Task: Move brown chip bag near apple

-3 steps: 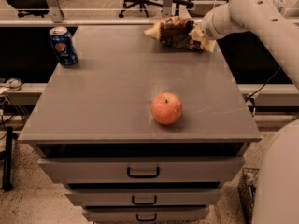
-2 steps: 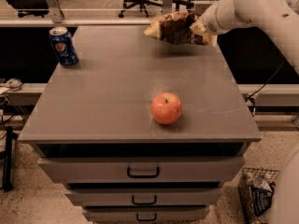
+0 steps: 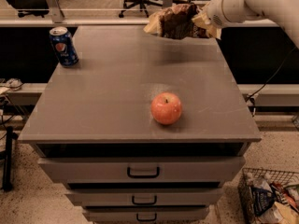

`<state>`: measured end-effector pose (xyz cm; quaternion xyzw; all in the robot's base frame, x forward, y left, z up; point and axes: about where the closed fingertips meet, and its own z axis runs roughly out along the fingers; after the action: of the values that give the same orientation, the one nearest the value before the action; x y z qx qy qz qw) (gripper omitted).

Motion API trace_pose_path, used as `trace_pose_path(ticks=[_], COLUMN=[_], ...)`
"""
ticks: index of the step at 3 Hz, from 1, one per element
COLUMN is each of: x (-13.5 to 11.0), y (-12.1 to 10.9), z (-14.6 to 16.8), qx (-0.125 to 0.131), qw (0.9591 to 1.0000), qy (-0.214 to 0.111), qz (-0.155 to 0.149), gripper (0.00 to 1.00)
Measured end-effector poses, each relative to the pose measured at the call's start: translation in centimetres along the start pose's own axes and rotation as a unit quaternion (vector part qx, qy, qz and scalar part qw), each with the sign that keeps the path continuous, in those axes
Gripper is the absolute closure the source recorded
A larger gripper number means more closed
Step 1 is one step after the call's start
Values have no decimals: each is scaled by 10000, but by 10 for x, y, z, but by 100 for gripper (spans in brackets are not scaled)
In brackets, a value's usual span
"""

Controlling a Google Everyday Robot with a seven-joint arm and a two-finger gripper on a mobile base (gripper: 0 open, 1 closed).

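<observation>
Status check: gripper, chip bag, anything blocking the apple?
Gripper above far right edge, shut on brown chip bag, held off the cabinet top. Apple front centre. Pepsi can far left, off the path.

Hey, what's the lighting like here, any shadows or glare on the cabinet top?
Camera view: dim, warm light. The brown chip bag, held up by the gripper at the far edge, throws a soft shadow on the cabinet top; a faint sheen shows behind the apple.

Crumpled brown chip bag [image 3: 179, 23] aloft in jaws, far edge; apple [image 3: 166, 108] upright, front-centre
</observation>
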<state>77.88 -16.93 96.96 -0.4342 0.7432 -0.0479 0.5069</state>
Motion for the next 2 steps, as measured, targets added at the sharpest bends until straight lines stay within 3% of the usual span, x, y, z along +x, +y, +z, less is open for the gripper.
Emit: trace_pose_path(ticks=[2], x=[8], y=[37], z=[-50], qx=[-230], qw=[9995], qy=[12], qz=[-236], gripper=[100])
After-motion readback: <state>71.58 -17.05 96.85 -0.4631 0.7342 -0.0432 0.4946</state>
